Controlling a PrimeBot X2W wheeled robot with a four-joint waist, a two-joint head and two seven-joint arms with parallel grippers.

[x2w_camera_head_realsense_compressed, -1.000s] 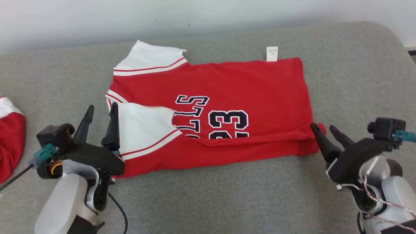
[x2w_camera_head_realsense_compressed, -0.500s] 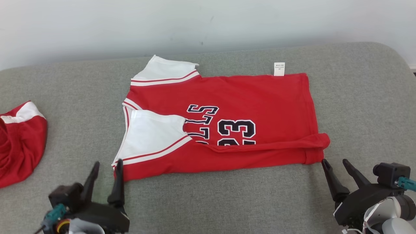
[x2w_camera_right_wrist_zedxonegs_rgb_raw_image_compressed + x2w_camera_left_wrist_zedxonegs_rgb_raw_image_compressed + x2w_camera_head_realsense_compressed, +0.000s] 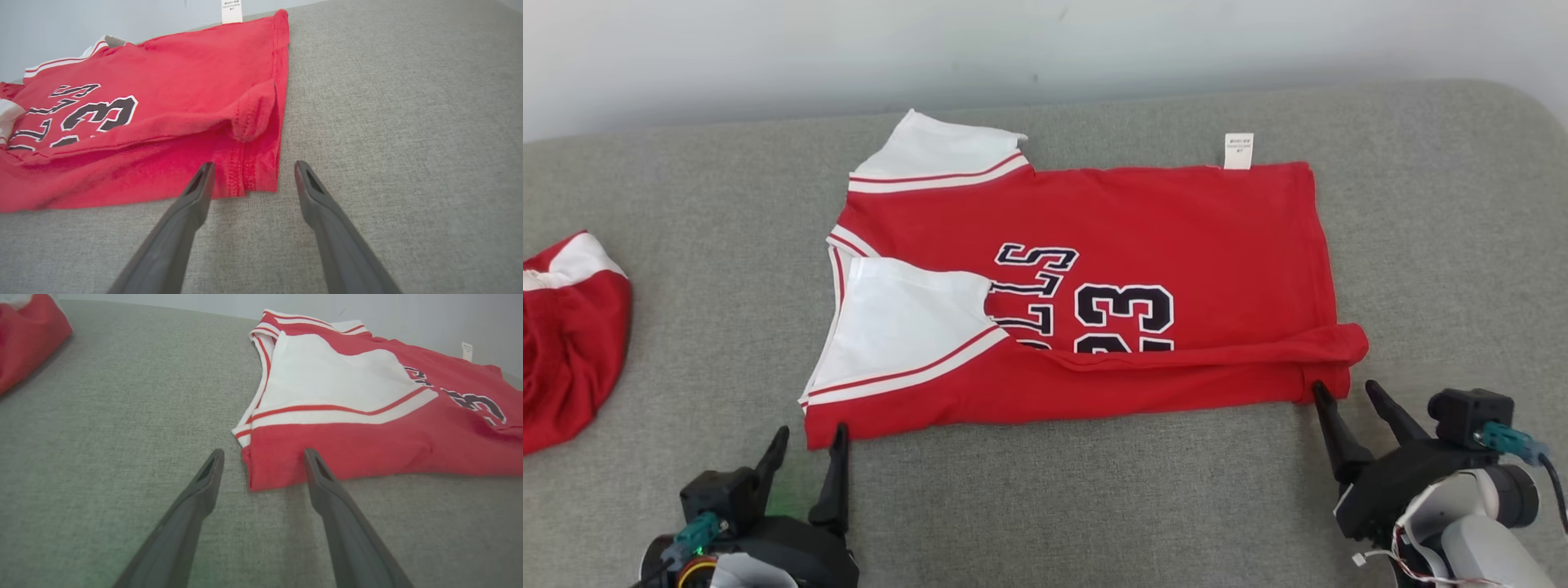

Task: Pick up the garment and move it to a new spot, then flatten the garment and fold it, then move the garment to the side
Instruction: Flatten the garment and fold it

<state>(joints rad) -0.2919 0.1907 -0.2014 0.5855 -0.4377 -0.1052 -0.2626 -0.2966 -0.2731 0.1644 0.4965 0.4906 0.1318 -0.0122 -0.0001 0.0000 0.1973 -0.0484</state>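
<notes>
I see a grey cushion [image 3: 1094, 506] against a pale wall [image 3: 768, 49], with a red jersey [image 3: 1135, 220] on it. The left tool [image 3: 811, 429] and right tool [image 3: 1345, 385] are wide open and empty at its near corners

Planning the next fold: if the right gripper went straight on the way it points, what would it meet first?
Likely the near hem corner of the red jersey, just ahead of the open right gripper; its height over the cloth is unclear.
</notes>
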